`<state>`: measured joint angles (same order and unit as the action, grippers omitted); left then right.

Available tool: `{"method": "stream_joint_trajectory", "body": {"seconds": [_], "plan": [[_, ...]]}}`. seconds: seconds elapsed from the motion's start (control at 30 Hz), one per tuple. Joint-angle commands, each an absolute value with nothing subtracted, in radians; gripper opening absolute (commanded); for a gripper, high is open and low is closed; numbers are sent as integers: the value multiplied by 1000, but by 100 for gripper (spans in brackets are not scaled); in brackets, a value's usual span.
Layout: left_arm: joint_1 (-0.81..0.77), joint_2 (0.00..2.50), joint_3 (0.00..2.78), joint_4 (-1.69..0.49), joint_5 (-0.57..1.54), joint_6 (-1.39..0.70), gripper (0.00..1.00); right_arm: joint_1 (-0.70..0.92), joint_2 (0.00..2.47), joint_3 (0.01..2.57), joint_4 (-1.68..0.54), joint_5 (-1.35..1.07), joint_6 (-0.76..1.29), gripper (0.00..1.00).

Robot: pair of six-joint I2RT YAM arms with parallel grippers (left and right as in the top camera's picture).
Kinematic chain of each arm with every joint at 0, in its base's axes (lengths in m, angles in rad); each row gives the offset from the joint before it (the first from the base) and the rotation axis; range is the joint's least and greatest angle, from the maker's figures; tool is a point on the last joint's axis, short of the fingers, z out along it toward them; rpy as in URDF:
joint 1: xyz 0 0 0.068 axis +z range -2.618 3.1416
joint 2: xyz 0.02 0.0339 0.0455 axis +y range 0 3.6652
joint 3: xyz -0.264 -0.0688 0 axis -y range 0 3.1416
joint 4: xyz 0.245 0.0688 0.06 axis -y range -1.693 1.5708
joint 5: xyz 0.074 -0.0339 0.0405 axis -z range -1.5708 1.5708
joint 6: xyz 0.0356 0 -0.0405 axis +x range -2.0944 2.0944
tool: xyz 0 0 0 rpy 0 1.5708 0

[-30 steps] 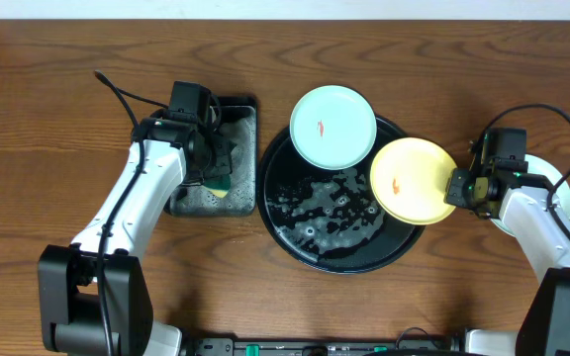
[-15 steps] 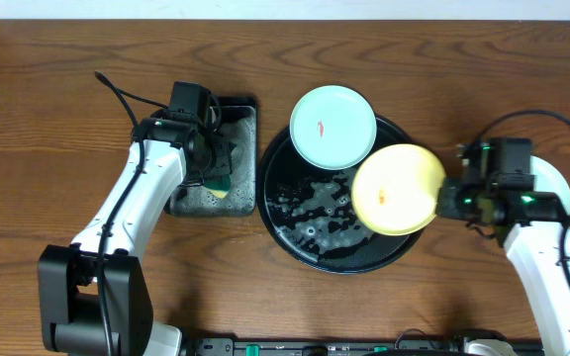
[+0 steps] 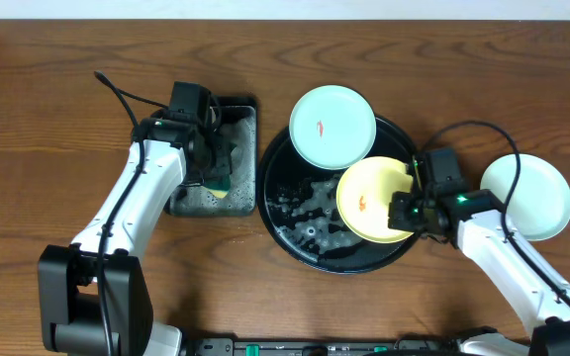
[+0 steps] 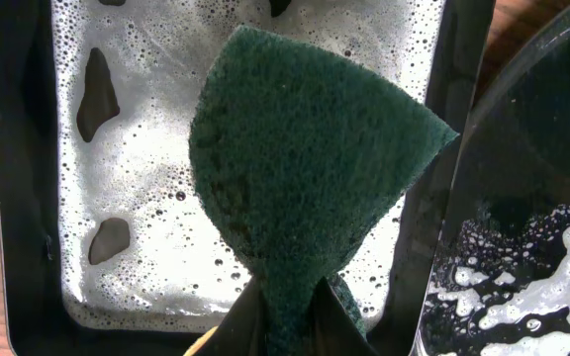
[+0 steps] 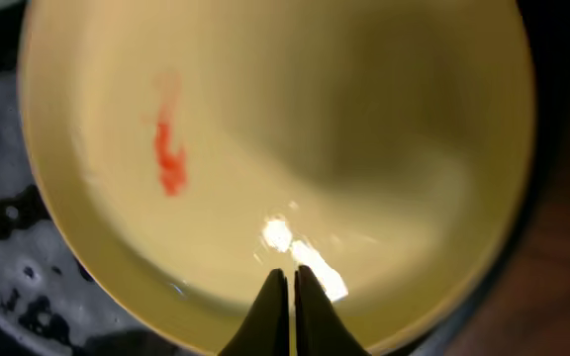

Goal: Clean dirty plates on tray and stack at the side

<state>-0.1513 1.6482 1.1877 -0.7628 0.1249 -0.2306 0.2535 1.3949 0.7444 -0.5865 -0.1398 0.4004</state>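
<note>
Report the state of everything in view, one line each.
yellow plate, dirty, red smear, on the tray
mint plate on tray, dirty, red smear
mint plate beside tray, no smear visible
tray, wet and foamy
sponge, gripped, over the sponge tray
left gripper, shut on sponge
right gripper, shut and empty over yellow plate

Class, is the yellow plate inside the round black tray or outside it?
Inside. Overhead, the yellow plate is within the tray rim, over its wet floor, under the right gripper.
</note>
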Motion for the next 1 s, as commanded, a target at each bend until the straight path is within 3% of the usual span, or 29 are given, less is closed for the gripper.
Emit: {"method": "stream_joint_trajectory", "body": {"seconds": [0.0, 0.1, 0.27, 0.4, 0.97], "plan": [[-147, 1654, 1184, -769, 120, -214, 10, 255, 1391, 753, -552, -38, 353, 8], [-147, 1653, 1184, -770, 120, -214, 10, 221, 1391, 757, -500, 78, 319, 14], [-147, 1654, 1184, -768, 120, -214, 10, 187, 1398, 757, -370, 8, 51, 19], [-147, 1653, 1184, -769, 120, -214, 10, 181, 1444, 757, -330, 17, -44, 21], [-147, 1654, 1184, -766, 120, -214, 10, 170, 1615, 757, -251, 81, -50, 21]]}}
